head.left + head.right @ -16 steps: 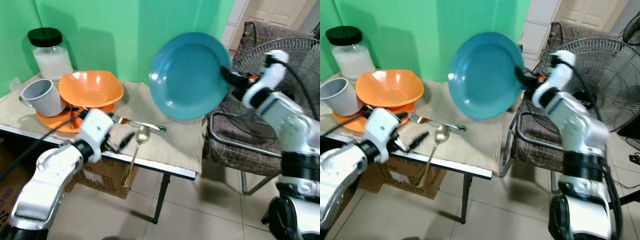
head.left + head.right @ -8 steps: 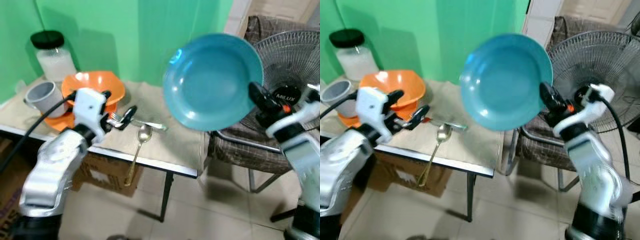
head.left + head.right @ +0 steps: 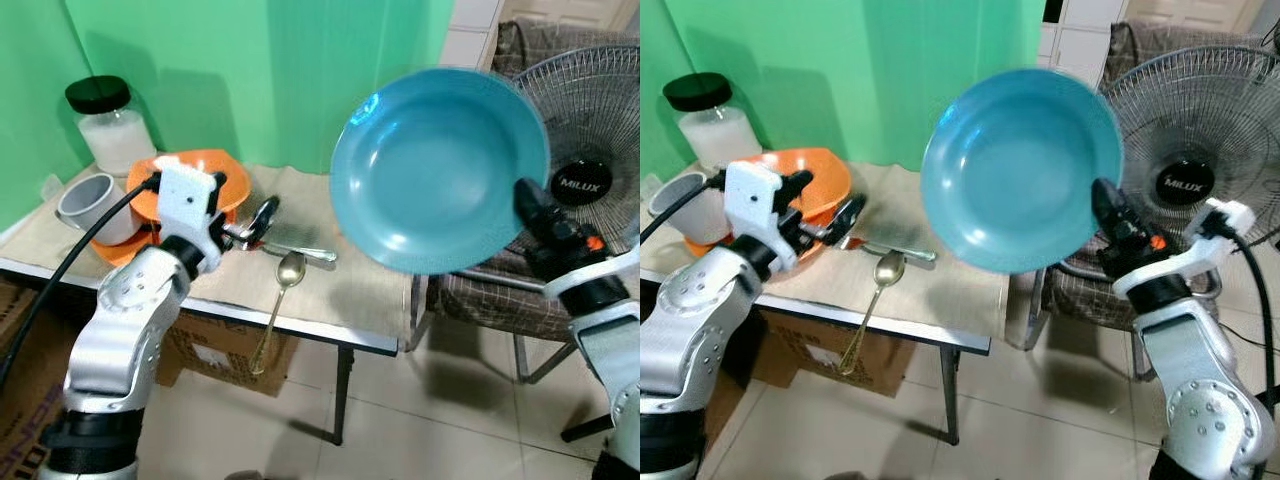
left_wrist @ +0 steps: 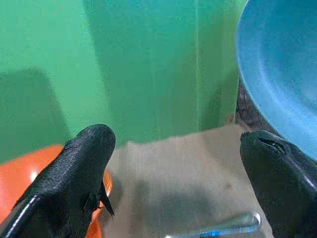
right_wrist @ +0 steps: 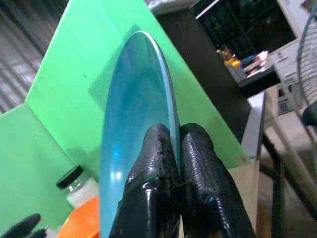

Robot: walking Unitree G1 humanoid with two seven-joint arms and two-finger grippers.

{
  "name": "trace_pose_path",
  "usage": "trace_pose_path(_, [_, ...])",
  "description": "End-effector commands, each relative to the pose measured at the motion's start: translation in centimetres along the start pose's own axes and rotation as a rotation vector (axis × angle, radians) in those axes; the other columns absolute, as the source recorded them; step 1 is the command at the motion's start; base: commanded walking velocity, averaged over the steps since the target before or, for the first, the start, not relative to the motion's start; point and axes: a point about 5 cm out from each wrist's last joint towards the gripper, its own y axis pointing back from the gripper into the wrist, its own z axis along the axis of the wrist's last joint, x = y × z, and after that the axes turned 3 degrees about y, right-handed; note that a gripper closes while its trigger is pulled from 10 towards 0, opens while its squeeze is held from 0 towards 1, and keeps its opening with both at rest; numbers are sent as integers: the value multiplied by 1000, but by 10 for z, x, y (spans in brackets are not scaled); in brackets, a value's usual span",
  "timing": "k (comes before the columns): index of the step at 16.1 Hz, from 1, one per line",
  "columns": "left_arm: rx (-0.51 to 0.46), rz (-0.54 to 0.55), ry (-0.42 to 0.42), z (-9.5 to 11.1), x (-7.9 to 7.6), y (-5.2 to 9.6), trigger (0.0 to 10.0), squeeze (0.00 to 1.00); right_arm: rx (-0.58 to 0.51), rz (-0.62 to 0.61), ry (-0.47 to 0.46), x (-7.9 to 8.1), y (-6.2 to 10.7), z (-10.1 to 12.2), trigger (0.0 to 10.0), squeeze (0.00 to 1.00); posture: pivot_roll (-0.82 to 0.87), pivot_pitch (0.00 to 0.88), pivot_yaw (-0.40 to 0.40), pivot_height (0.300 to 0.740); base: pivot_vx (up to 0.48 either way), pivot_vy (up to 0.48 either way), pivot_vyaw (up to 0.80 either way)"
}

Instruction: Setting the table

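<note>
**Right gripper pinching blue plate by its rim, carried high beside the table**

Right gripper: fingers pressed together on the edge of the blue plate, one finger on each face, as seen in the right wrist view. The plate is held nearly upright, its hollow turned toward the camera, in the air just off the table's right end and in front of the standing fan. A rim pinch is judged the only grip two narrow fingers allow on a wide, shallow dish; the tilt is probably just how the wrist carries it.

Left gripper: fingers spread, nothing between them, held high over the beige cloth next to the orange bowl. In the left wrist view the cloth and a fork handle lie ahead of the open fingers.

On the table: fork and spoon lie side by side on the cloth, the spoon's handle overhanging the front edge. The orange bowl rests on an orange plate, a grey cup just beside it, a black-lidded jar behind.

Judgement: bare cloth to the right of the cutlery is the likely landing place. The plate must be levelled before lowering; a rim-only pinch could slip.
</note>
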Motion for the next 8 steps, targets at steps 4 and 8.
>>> trace_pose_path(4, [-33, 15, -87, 2, -19, -4, 10000, 0, -55, -35, 88, 17, 10, 7, 10000, 0, -26, 0, 39, 740, 0, 0, -719])
trace_pose_path(8, [1, 82, -143, -3, -20, -2, 10000, 0, -67, -71, 169, 30, 6, -2, 10000, 0, -1, 0, 5, 740, 0, 0, -777])
